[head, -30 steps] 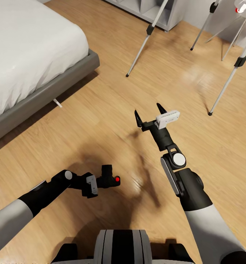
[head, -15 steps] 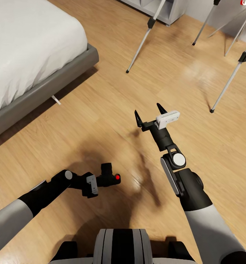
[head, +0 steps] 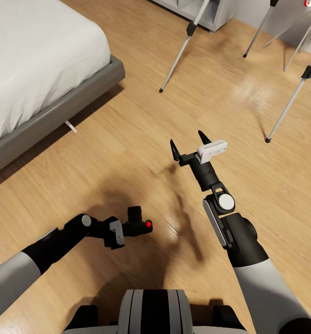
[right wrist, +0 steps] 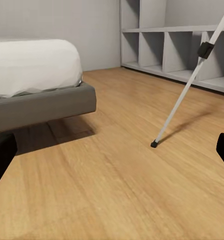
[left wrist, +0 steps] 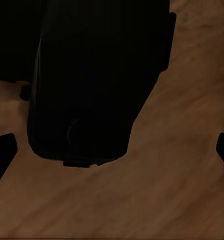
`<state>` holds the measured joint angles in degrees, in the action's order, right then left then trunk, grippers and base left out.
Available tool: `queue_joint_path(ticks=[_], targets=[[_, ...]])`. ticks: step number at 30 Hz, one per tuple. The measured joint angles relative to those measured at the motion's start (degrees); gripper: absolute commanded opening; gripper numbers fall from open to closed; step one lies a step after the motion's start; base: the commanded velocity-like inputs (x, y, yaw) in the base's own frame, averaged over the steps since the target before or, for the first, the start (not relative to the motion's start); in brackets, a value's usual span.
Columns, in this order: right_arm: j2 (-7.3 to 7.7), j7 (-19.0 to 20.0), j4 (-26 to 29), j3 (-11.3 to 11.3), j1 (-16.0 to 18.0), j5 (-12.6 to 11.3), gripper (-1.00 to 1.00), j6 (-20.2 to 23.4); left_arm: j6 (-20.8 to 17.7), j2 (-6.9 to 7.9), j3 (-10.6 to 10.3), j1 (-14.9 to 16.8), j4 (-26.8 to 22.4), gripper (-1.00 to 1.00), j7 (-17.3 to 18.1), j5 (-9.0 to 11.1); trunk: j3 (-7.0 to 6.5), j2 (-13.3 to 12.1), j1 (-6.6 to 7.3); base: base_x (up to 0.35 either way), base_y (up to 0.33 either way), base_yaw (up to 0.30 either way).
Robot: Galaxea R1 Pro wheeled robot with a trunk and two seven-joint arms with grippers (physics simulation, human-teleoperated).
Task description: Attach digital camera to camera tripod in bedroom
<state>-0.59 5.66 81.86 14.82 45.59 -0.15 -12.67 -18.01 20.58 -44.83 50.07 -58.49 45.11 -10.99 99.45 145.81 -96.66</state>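
Head view: left gripper (head: 130, 228) open beside digital camera (head: 137, 224), right gripper (head: 188, 144) fingers apart (empty); pick-up step, next needs grasping digital camera.

Whole head view shifted since a second ago, a camera move: bed (head: 44, 60) corner and tripod (head: 180, 53) feet now sit slightly higher in frame. No shift over the last half second. Camera (head: 137, 224) unchanged beside left end effector (head: 127, 228).

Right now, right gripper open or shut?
Open. In the head view the right gripper has its two black fingers spread apart, with bare wooden floor between them, holding nothing.
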Motion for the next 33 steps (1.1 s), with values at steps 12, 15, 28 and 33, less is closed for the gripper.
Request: queue_joint_path(ticks=[12,15,28,33], targets=[[0.0,0.0,0.0,0.0,0.0,0.0,1.0,0.0,-3.66,2.99,0.01,0.0,-4.14,1.0,-0.15,0.05,0.0,0.0,0.0,0.0,0.0,0.0],[0.0,0.0,0.0,0.0,0.0,0.0,1.0,0.0,-4.7,4.17,0.04,0.0,-6.08,1.0,-0.23,0.08,0.0,0.0,0.0,0.0,0.0,0.0],[0.0,0.0,0.0,0.0,0.0,0.0,1.0,0.0,-4.99,4.06,0.08,-0.01,-6.51,1.0,-6.15,0.18,0.0,0.0,0.0,0.0,0.0,0.0],[0.0,0.0,0.0,0.0,0.01,0.0,1.0,0.0,-5.02,3.84,0.08,-0.01,-6.45,1.0,-8.48,0.21,0.0,0.0,0.0,0.0,0.0,0.0]])
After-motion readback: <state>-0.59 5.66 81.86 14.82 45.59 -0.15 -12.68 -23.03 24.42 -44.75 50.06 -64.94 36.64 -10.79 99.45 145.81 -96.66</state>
